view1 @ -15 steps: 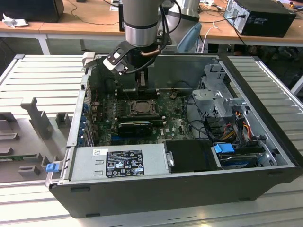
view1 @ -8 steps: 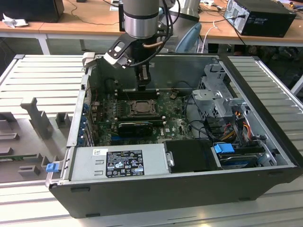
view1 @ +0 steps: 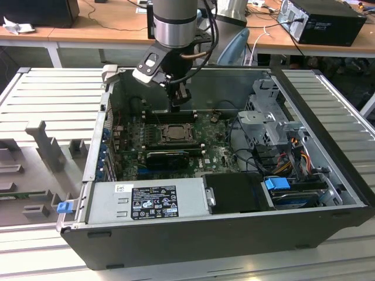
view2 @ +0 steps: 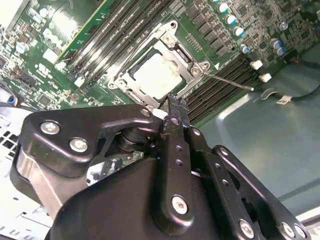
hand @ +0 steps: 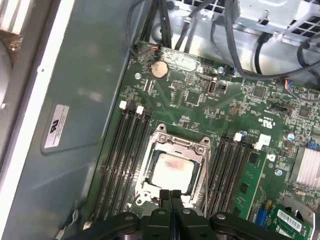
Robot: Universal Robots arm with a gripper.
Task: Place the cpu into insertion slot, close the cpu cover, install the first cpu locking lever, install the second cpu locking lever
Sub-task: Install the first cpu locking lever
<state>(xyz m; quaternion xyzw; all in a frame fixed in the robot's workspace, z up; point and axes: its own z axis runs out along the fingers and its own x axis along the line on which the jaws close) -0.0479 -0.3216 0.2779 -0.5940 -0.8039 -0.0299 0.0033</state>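
The cpu point(hand: 171, 171) point(view2: 156, 74) lies flat in the insertion slot point(view1: 174, 133) on the green board, its silver top showing. The cpu cover point(hand: 173, 144) point(view2: 172, 37) lies down around it as a silvery frame. A thin metal locking lever point(view2: 231, 81) sticks out sideways from one corner of the socket. My gripper point(view1: 179, 103) point(hand: 171, 194) point(view2: 173, 101) hangs just above the socket's edge, on the far side in the exterior view. Its black fingers are shut together with nothing between them.
Long black memory slots point(hand: 125, 150) point(hand: 227, 165) flank the socket. A black graphics card point(view1: 167, 157) lies just in front of it. The power supply point(view1: 146, 199), drive cage point(view1: 272, 126) and cables point(view1: 293, 155) fill the case's front and right. The case's back wall point(view1: 228, 88) stands close behind the gripper.
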